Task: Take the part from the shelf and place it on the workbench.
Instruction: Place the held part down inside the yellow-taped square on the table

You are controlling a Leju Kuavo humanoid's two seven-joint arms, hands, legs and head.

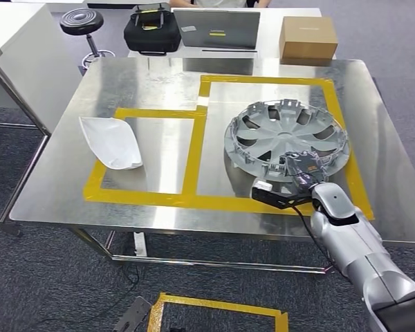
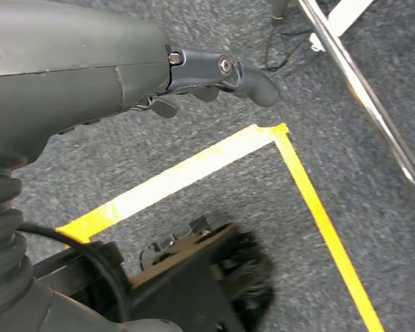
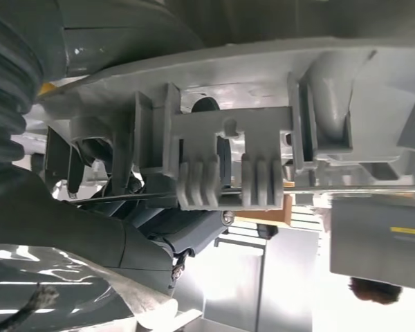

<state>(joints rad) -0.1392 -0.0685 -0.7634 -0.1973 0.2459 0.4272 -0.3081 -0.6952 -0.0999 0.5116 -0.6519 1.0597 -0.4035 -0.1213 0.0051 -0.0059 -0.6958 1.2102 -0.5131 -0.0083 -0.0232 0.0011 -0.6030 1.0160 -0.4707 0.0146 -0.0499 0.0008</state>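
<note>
The right hand (image 1: 294, 169) grips the near rim of the wheel cover (image 1: 286, 138) inside the bench's (image 1: 163, 76) right taped box; letting go unevenly could drag it over the tape, while the left hand (image 2: 216, 72) hangs empty, fingers loosely curled.

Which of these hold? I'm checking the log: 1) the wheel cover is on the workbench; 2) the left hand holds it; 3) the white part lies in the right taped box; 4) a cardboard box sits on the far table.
1) The wheel cover is on the workbench: true.
2) False: the right hand grips its near rim; the left hand hangs over the carpet.
3) False: the white part lies in the left box.
4) True: the cardboard box.
</note>
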